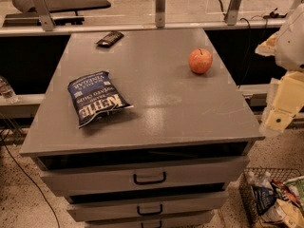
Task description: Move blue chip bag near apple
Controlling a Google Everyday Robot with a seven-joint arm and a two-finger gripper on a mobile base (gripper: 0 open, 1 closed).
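The blue chip bag is a dark navy crinkly bag with white lettering. It lies flat on the left front part of the grey cabinet top. The apple is red-orange and stands upright on the right rear part of the top, well apart from the bag. My gripper hangs at the right edge of the view, beside the cabinet's right side, off the top and far from the bag. It holds nothing that I can see.
A small flat black object lies at the rear left of the top. Drawers with black handles are below. A wire basket of wrappers stands on the floor at the right. A rail with metal posts runs behind.
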